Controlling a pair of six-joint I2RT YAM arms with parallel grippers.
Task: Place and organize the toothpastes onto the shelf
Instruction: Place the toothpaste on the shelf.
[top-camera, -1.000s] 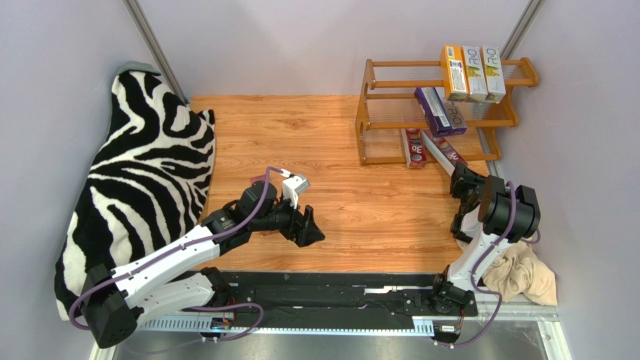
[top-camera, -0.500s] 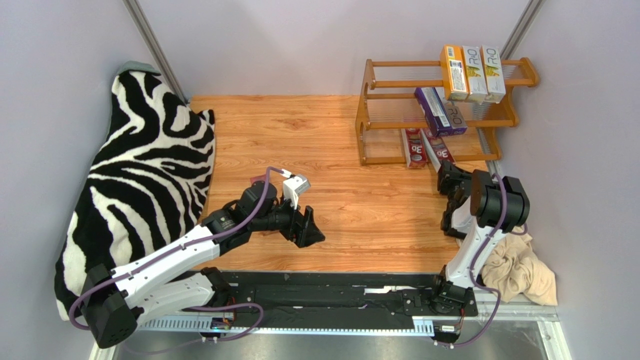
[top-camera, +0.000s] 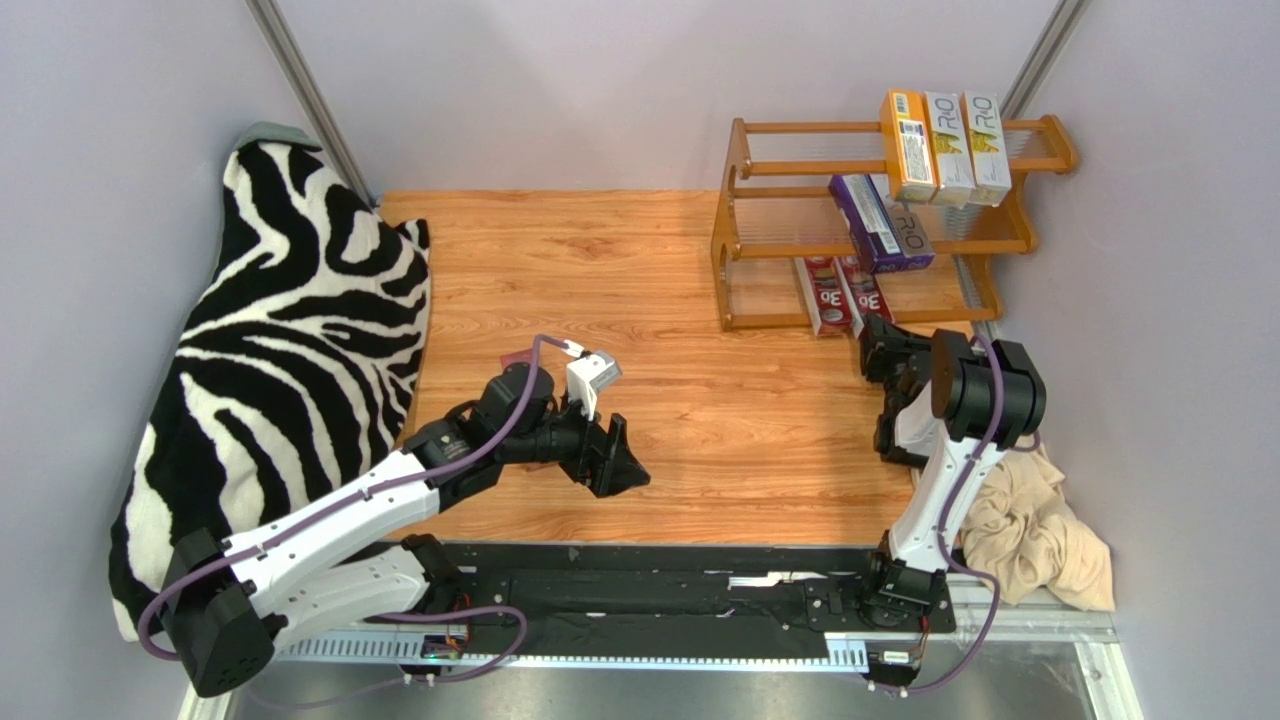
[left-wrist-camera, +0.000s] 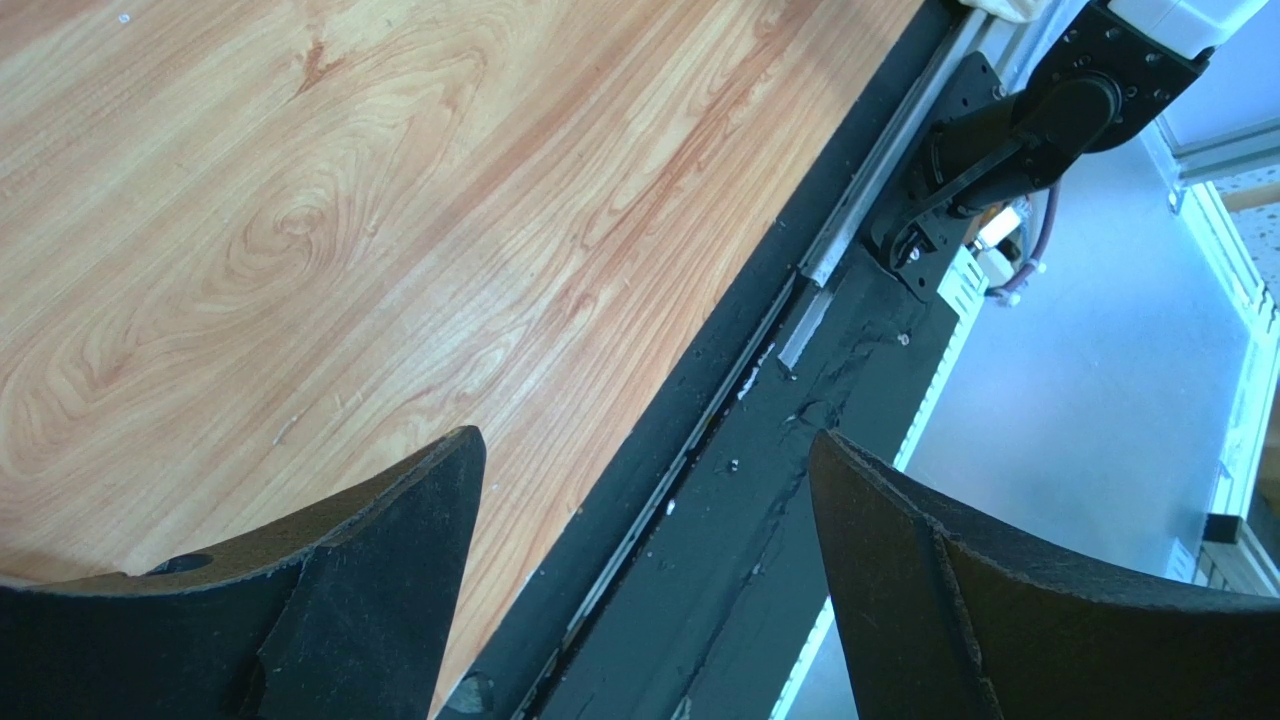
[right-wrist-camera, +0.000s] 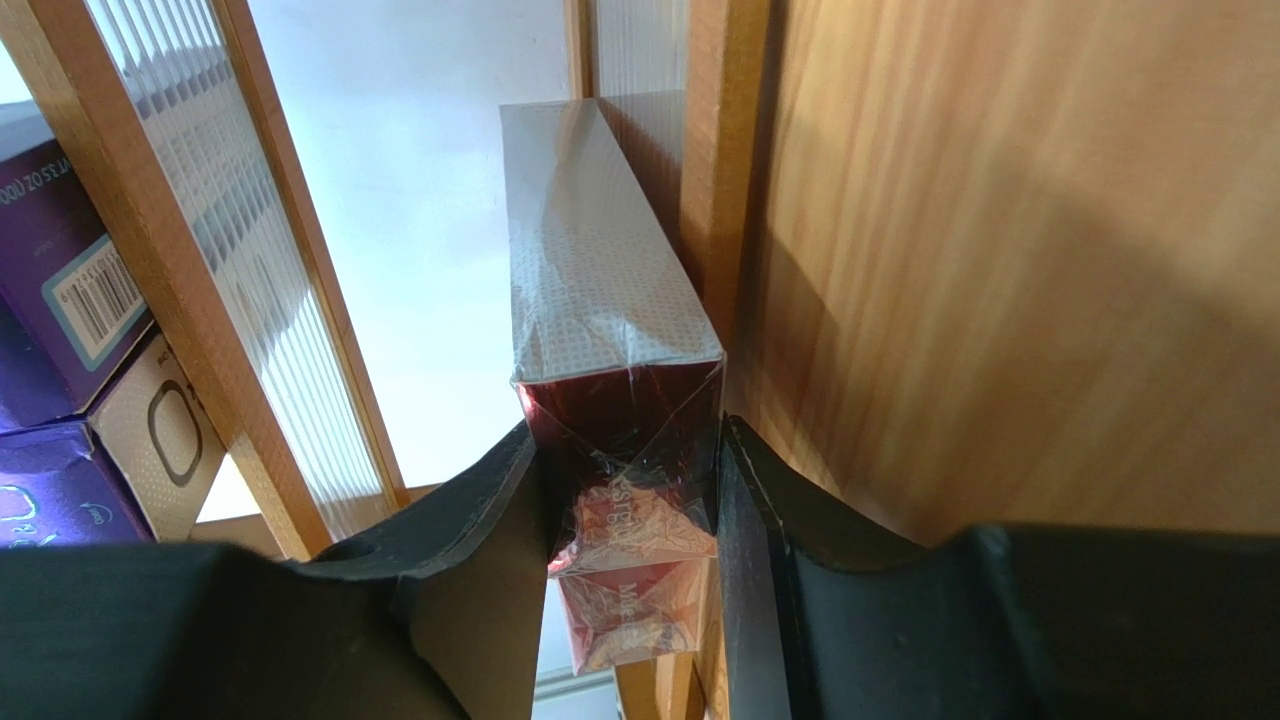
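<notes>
1. Placement of a red carton (top-camera: 866, 294) is the step in hand. The right tool (top-camera: 881, 348) is clamped on its near end. The carton lies on the bottom tier of the shelf (top-camera: 727, 225), just beside a second red carton (top-camera: 822, 296).
2. The right wrist view shows the grip plainly. One finger presses each side of the red carton's end, and the carton's length runs in between the shelf rails.
3. The left tool (top-camera: 619, 450) hangs over the table (top-camera: 601, 255) near its front edge, well apart from the shelf. It is spread wide with nothing between its fingers.
4. The next move, by judgement, is for the right tool to let go and draw straight back. It should not drag the carton out or knock its neighbour askew. A small push first may help square the two.
5. Seven cartons are seen on the shelf.
   - Three top-tier cartons (top-camera: 948, 146) stand side by side.
   - Two purple cartons (top-camera: 879, 222) are on the middle tier.
   - Two red ones are on the bottom tier.
   - Whether another carton hides beneath the purple pair cannot be told.
6. Other things in view are one shelf, two arms, one zebra-print cloth (top-camera: 271, 345) at the left, and one beige cloth (top-camera: 1040, 537) at the right.
</notes>
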